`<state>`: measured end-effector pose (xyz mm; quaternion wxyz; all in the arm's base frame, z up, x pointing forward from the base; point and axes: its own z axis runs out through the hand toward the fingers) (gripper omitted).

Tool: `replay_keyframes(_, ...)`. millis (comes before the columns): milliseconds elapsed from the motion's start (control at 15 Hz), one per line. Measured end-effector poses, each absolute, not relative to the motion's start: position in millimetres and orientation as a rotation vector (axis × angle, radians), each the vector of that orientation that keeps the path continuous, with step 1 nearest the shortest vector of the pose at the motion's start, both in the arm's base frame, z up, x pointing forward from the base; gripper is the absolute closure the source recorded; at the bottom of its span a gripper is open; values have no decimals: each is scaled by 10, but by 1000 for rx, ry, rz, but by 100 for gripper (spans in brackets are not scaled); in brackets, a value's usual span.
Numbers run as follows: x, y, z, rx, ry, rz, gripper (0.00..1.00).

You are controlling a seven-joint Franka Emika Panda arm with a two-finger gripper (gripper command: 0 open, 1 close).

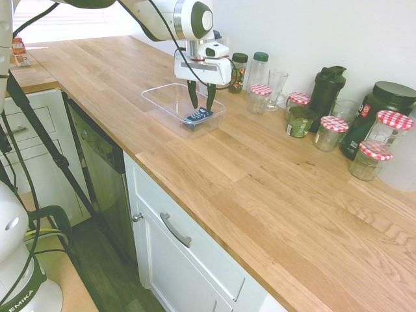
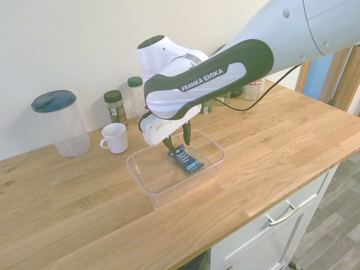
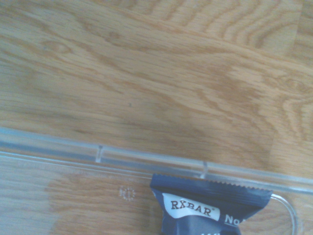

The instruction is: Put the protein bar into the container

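Note:
The dark-blue protein bar (image 1: 197, 117) (image 2: 185, 159) lies inside the clear plastic container (image 1: 156, 97) (image 2: 140, 174), toward one end of it, on the wooden counter. My gripper (image 1: 202, 107) (image 2: 179, 145) hangs straight over the bar, its dark fingers reaching down into the tub and standing apart. The fingertips are just above the bar's farther end, and nothing is clamped between them. In the wrist view the bar's crimped end (image 3: 210, 208) sits just inside the container's rim (image 3: 98, 152).
Red-checked-lid jars (image 1: 334, 132), a black shaker bottle (image 1: 327, 88), a glass (image 1: 275, 88) and spice jars (image 1: 238, 70) line the wall behind the tub. A white mug (image 2: 115, 138) and a blue-lidded pitcher (image 2: 59, 121) stand on the other side. The counter edge runs along the front.

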<state>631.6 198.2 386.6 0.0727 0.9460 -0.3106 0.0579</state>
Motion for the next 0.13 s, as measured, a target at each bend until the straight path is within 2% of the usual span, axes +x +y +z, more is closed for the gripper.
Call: replay_keyframes(133, 6186, 1739, 4154, 2879, -1003, 203, 0)
